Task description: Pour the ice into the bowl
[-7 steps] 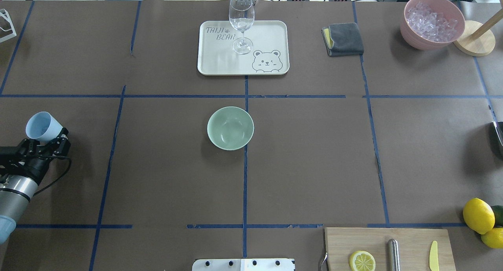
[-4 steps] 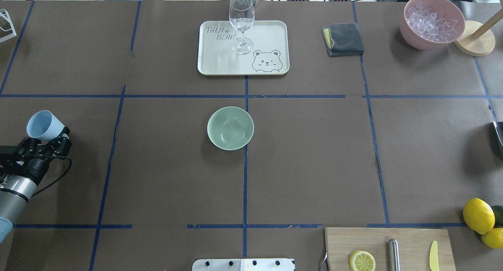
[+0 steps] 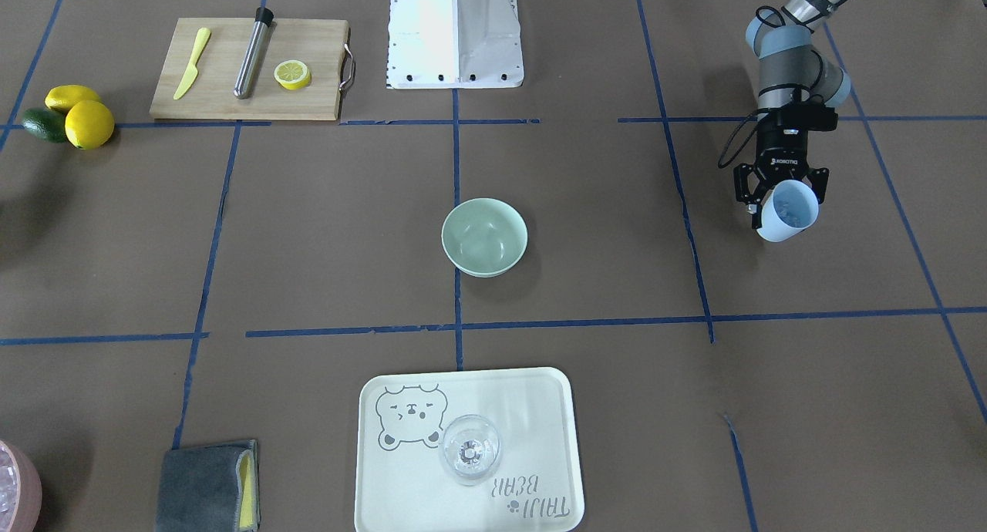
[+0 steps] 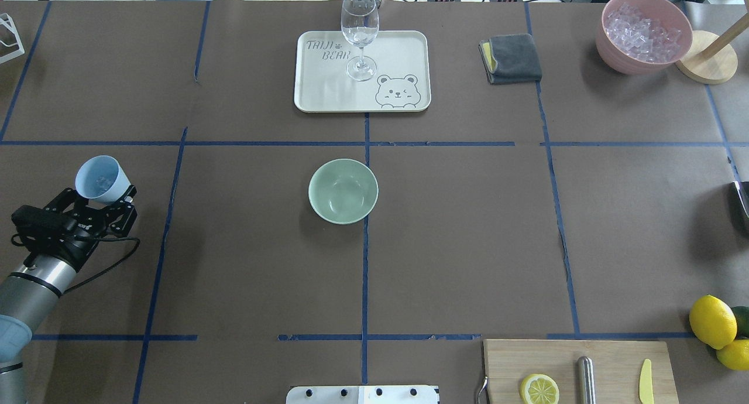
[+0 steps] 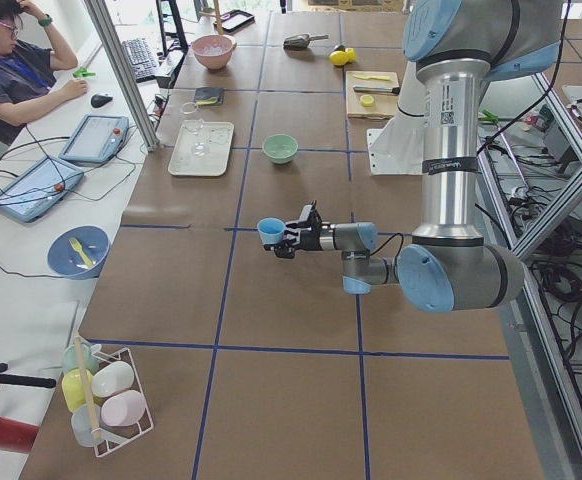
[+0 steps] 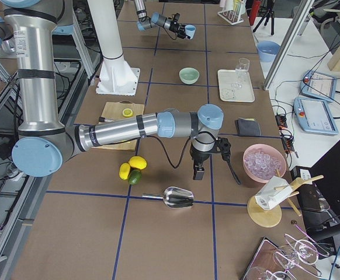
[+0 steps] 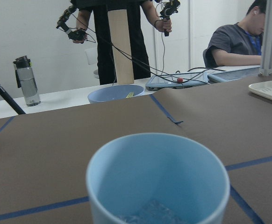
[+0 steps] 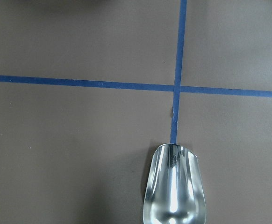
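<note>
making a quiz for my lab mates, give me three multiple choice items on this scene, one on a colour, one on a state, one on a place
1. The cup in the left gripper is: A light blue, B pink, C yellow.
2. The mint-green bowl is: A empty, B filled to the rim, C upside down.
3. The wine glass stands: A in the mint-green bowl, B on the bear tray, C in the left gripper.
Answers: A, the cup's walls are light blue; A, its inside shows bare; B, its foot rests on the tray.
</note>
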